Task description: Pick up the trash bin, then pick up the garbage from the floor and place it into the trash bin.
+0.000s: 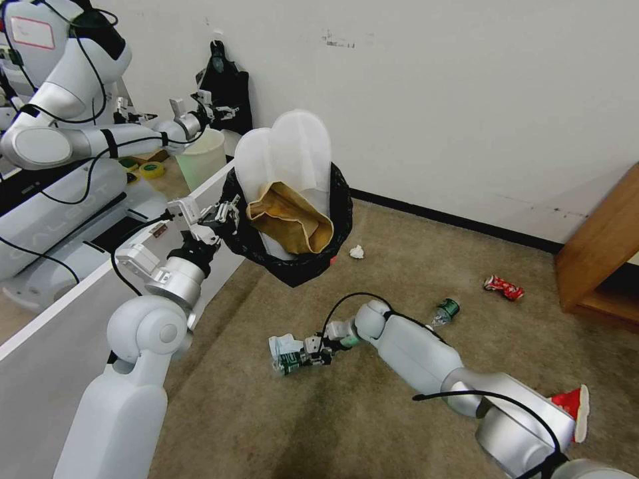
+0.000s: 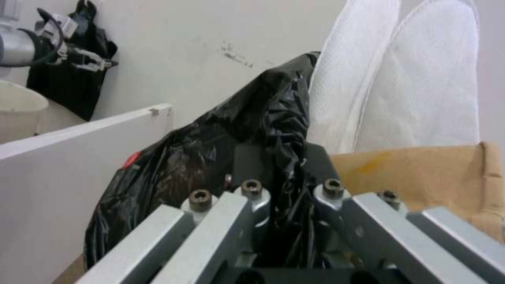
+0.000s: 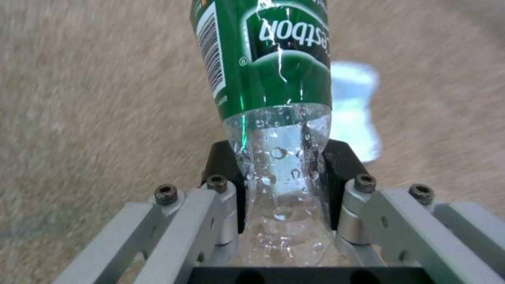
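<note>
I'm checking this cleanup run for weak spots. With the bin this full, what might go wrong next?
The white slippers and brown paper bag stick far above the trash bin held by the left claw; they may block the bottle in the right claw or topple out. The claw pinches only the thin bag rim, which might slip.

left tool [image 1: 223, 214]: raised, clamped tight | right tool [image 1: 311, 352]: low, arm stretched forward, fingers closed

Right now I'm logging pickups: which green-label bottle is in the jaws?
The bottle beside the pale blue mask, clamped by the right gripper. The other bottle lies free near the red can.
</note>
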